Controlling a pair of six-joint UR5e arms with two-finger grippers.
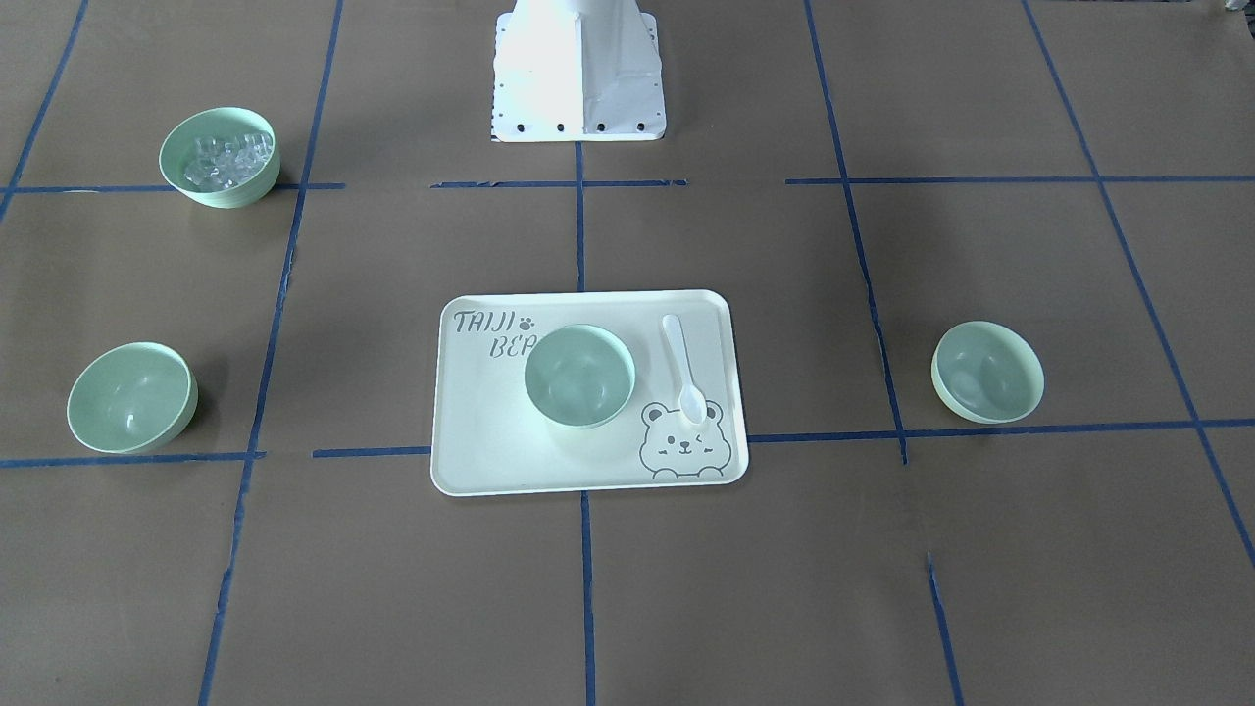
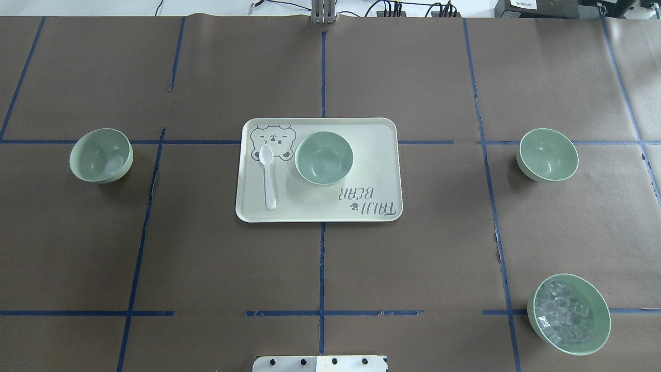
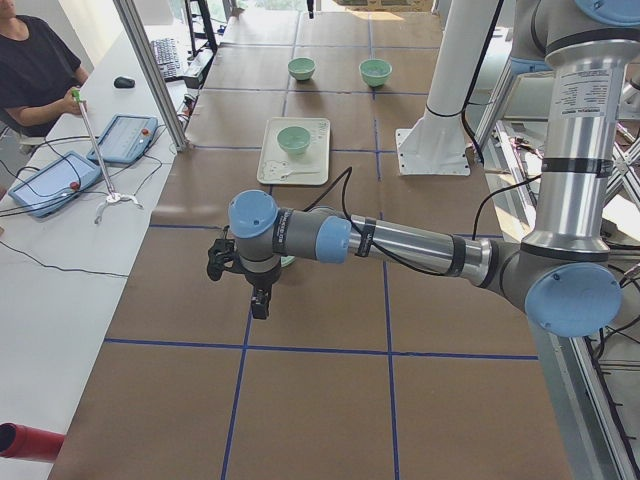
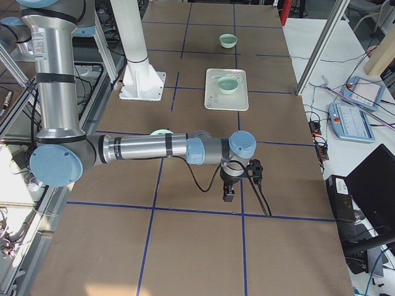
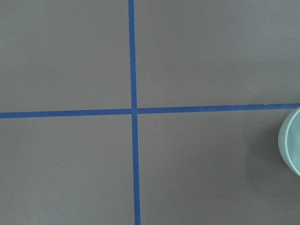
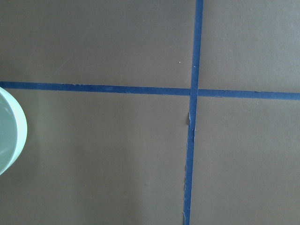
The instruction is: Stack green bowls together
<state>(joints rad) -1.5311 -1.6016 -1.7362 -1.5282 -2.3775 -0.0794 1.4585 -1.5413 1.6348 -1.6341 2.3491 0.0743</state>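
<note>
Three pale green bowls stand apart. One point(image 2: 100, 155) is at the table's left, one point(image 2: 324, 157) sits on the cream tray point(image 2: 372, 175), and one point(image 2: 547, 154) is at the right. In the front view they show at the right point(image 1: 986, 371), on the tray point(image 1: 578, 375) and at the left point(image 1: 130, 396). My left gripper point(image 3: 258, 298) hangs above the table beside the left bowl, whose rim point(image 5: 291, 147) shows in the left wrist view. My right gripper point(image 4: 228, 192) hangs near the right bowl, whose rim point(image 6: 9, 136) shows in the right wrist view. Both grippers are open.
A fourth green bowl holding clear cubes point(image 2: 568, 313) stands near the robot at the right. A white spoon point(image 2: 268, 178) lies on the tray next to the bowl. Blue tape lines cross the brown table. An operator sits at the far side point(image 3: 40, 70).
</note>
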